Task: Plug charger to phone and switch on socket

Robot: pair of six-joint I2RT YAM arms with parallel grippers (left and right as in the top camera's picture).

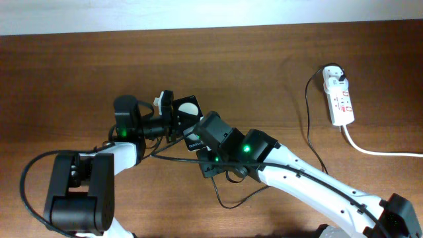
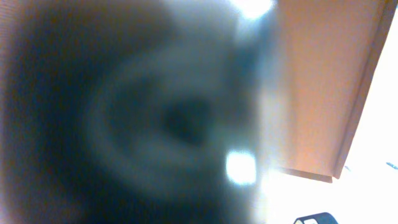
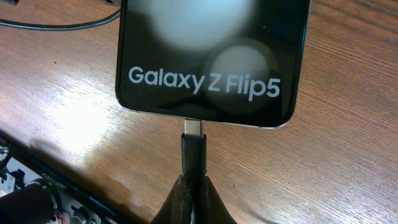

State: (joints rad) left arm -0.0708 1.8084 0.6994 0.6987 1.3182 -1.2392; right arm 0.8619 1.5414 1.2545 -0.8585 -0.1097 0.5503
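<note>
Logged brown wood table (image 1: 79, 66) filling overhead view. Saw right arm (image 1: 310, 178) reaching in from lower right and left arm (image 1: 86, 185) from lower left, meeting near table centre. Found socket (image 1: 340, 99) over at right side of table, well apart from both arms, with adapter (image 1: 335, 74) plugged in at its far end and thick white cord (image 1: 377, 151) trailing off right; could not tell switch position. Spotted phone (image 1: 187, 114) near centre between the two grippers, white lettering facing right wrist camera. Traced charger (image 1: 308, 129) as thin black cable from adapter down past socket's left side and over toward right arm. Caught left gripper (image 1: 165, 114) right at phone's left edge; got only blur from left wrist view, so could not tell jaws closed or apart. Saw right gripper (image 3: 193, 186) pinched narrow on plug tip (image 3: 193, 149), metal end touching phone's bottom edge; could not judge depth in port.
</note>
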